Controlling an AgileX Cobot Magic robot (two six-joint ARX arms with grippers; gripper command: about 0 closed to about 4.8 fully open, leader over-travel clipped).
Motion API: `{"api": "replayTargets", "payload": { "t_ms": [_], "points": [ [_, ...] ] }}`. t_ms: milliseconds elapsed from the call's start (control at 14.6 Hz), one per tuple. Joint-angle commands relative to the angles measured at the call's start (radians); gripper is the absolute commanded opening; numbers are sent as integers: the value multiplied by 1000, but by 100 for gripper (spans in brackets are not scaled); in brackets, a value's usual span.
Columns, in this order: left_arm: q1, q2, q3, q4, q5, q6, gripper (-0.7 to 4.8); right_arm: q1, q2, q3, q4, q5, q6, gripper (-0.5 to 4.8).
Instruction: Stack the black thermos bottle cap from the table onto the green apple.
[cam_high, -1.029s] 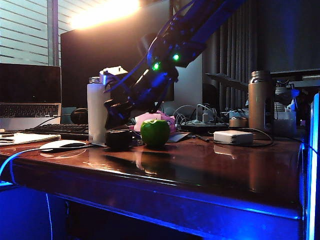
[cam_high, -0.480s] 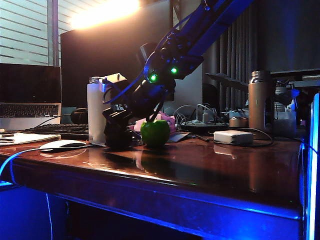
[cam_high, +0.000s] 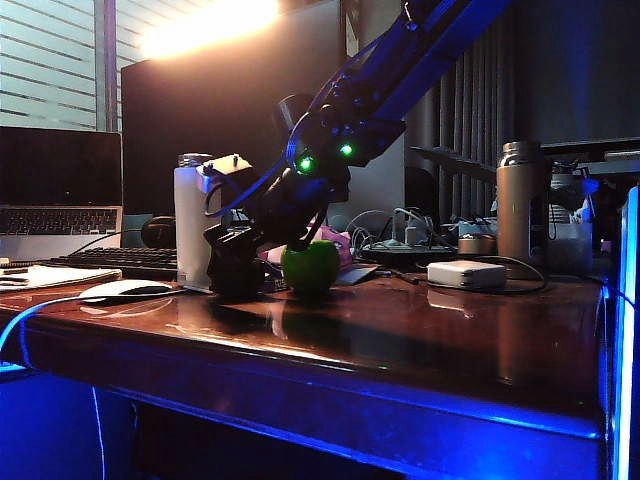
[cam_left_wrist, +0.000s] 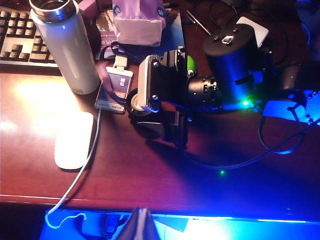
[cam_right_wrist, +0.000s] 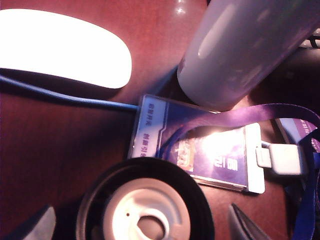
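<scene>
The right gripper is low over the table, its jaws spread wide on either side of the black thermos bottle cap without pressing on it. The cap stands on the table with its pale inner face upward, just left of the green apple, which sits in the middle of the table in front of a pink object. Beyond the cap lies an ID badge on a purple lanyard; its print is too blurred to read. A white bottle stands just behind the badge, and a white mouse lies to the left, nearer the front edge. The left gripper hangs above the near edge of the table, only its tip in view, so I cannot tell how its jaws stand.
</scene>
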Motion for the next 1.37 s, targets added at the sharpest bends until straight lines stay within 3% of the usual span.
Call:
{"api": "replayTargets", "payload": {
  "t_ms": [69, 206, 275, 343, 412, 686, 755, 824, 1373],
  "points": [
    [0, -3, 4, 7, 1, 1, -4, 2, 5, 5, 11, -2, 8, 479],
    [0, -3, 4, 7, 1, 0, -4, 2, 13, 5, 8, -2, 11, 479],
    [0, -3, 4, 7, 1, 1, -4, 2, 15, 5, 8, -2, 13, 416],
    [0, -3, 4, 6, 1, 1, -4, 2, 17, 5, 9, -2, 13, 299],
    [0, -3, 4, 6, 1, 0, -4, 2, 17, 5, 9, -1, 12, 295],
    [0, -3, 4, 6, 1, 1, -4, 2, 16, 5, 41, 21, 12, 296],
    [0, -3, 4, 7, 0, 1, -4, 2, 14, 11, 35, 35, 6, 349],
    [0, -3, 4, 8, 0, 1, -4, 2, 14, 17, 30, 32, 0, 479],
    [0, -3, 4, 14, 1, 0, -4, -37, 18, 28, 93, 31, 37, 479]
  ]
}}
